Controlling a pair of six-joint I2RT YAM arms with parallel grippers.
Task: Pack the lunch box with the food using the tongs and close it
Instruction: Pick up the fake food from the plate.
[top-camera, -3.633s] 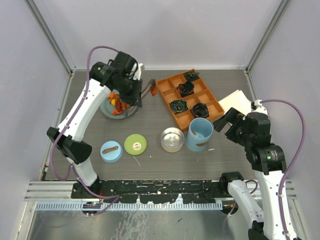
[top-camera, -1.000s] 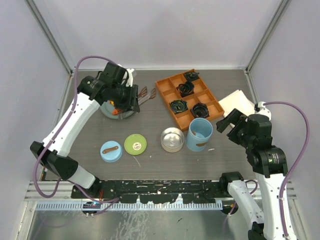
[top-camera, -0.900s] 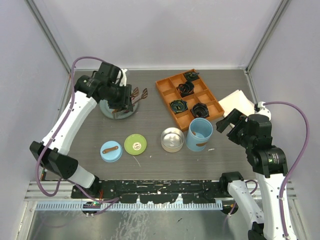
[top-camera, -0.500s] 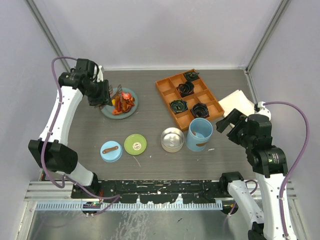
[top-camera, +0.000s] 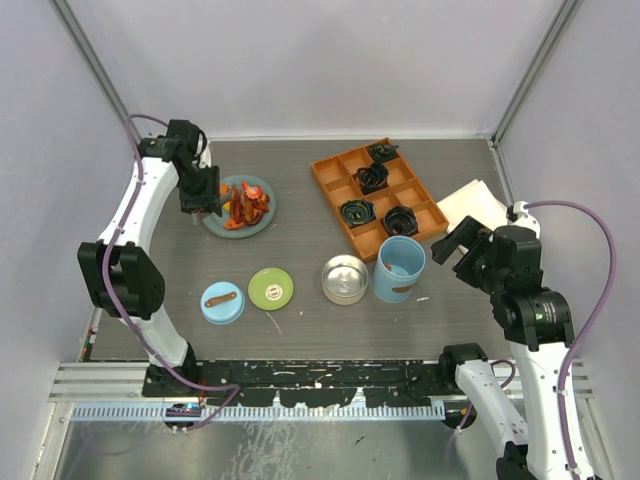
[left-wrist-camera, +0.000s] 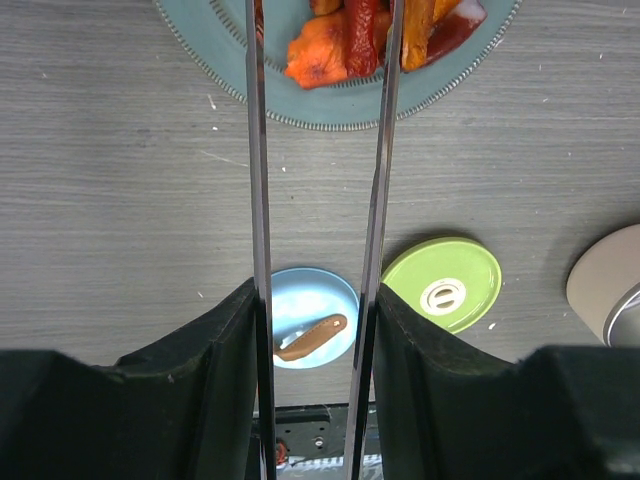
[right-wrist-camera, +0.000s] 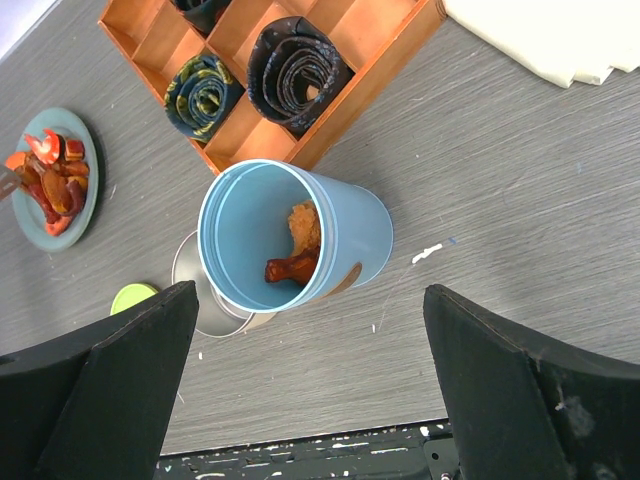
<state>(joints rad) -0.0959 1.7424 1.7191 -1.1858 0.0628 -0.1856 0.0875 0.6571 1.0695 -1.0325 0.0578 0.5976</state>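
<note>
Light-blue cylinder (right-wrist-camera: 355, 240) holds two brown-orange chunks (right-wrist-camera: 305, 228); teal plate (left-wrist-camera: 330, 105) carries orange-red food (left-wrist-camera: 325, 55). Left jaws grasp grey metal tongs (left-wrist-camera: 380, 180); right jaws released.

This is a robotics lab test cell. Plain pale walls (top-camera: 330, 60) on aluminium posts (top-camera: 97, 72) enclose a grey wood-grain desk (top-camera: 300, 255). A white left arm (top-camera: 135, 215) and right arm (top-camera: 525, 310) stand on a slotted aluminium rail (top-camera: 100, 378) along the bottom edge, and a purple cable (top-camera: 608, 262) loops at the right.
</note>
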